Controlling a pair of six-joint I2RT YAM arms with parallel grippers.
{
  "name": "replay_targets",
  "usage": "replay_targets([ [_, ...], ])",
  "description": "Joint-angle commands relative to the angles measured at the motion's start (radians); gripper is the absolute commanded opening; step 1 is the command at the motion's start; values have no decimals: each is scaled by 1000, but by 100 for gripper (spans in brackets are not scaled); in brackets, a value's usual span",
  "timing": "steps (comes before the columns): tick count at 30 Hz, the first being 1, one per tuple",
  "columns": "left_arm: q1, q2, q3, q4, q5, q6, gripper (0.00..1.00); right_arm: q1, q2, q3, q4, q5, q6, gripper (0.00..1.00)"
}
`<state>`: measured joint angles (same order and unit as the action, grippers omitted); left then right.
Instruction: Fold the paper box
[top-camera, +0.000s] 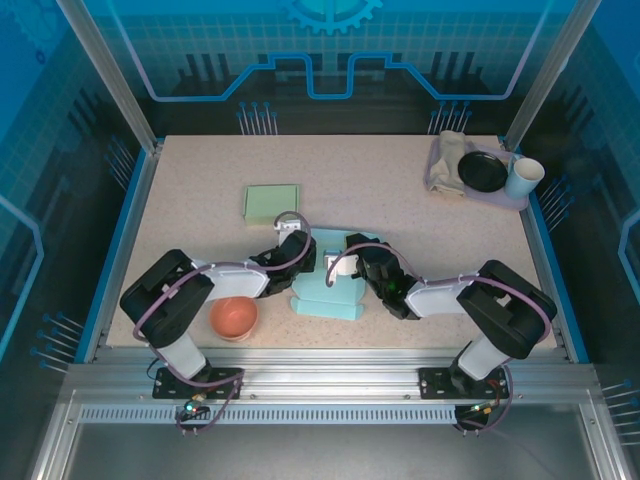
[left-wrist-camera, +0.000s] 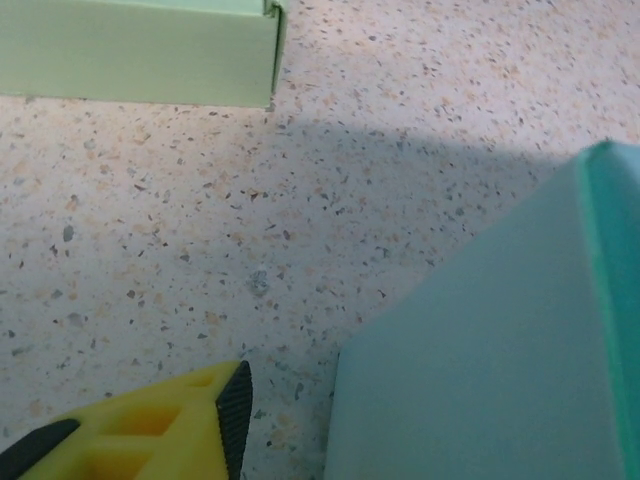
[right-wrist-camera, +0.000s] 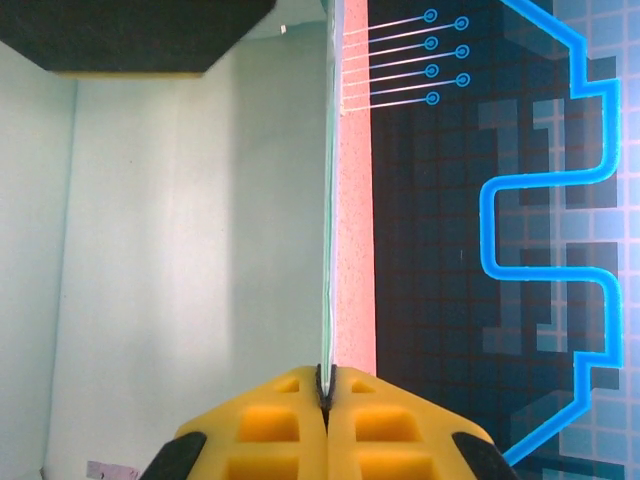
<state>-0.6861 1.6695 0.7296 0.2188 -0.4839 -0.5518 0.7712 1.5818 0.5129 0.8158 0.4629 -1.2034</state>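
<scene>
Broadly, the speckled table (top-camera: 400, 200) carries everything, and your two claws meet near the middle of its front half. The teal paper box (top-camera: 328, 296) sits between them, with the left claw (top-camera: 303, 258) at its left side and the right claw (right-wrist-camera: 324, 378) at its right.

Beyond the left claw, on its far side and apart from it, lies a flat green box (top-camera: 272, 202); its near wall shows at the top of the left wrist view. Well away from the right claw, at the far right corner, a purple tray (top-camera: 500, 201) holds a crumpled cloth (top-camera: 450, 155), a black dish (top-camera: 483, 171) and a white cup (top-camera: 524, 178). Behind the left claw, beside that arm, sits a pink bowl (top-camera: 234, 317).

Your right claw is pinched fully together on a thin wall of the paper box: the wall runs edge-on straight out from between the yellow fingers, with the teal face to its left.

Your left claw shows one yellow finger (left-wrist-camera: 228, 405) with a black pad, low against the table. A teal panel stands just to its right, with a strip of bare table between them. You cannot tell from this how wide that claw stands, and nothing is seen in its grasp.
</scene>
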Motion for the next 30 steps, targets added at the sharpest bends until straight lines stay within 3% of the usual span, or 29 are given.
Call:
replay_targets([
  [1, 7, -36, -39, 48, 12, 81, 51, -32, -10, -4, -87, 52, 33, 0],
  [13, -61, -64, -113, 174, 17, 200, 53, -35, -11, 1, -101, 52, 38, 0],
  [23, -47, 49, -8, 171, -80, 276, 52, -32, -31, -7, -120, 16, 45, 0],
  [26, -46, 76, 10, 202, -84, 286, 46, -32, -31, -5, -126, 0, 49, 0],
  [30, -50, 91, 2, 261, -99, 282, 28, -32, -29, -3, -130, -27, 57, 2],
])
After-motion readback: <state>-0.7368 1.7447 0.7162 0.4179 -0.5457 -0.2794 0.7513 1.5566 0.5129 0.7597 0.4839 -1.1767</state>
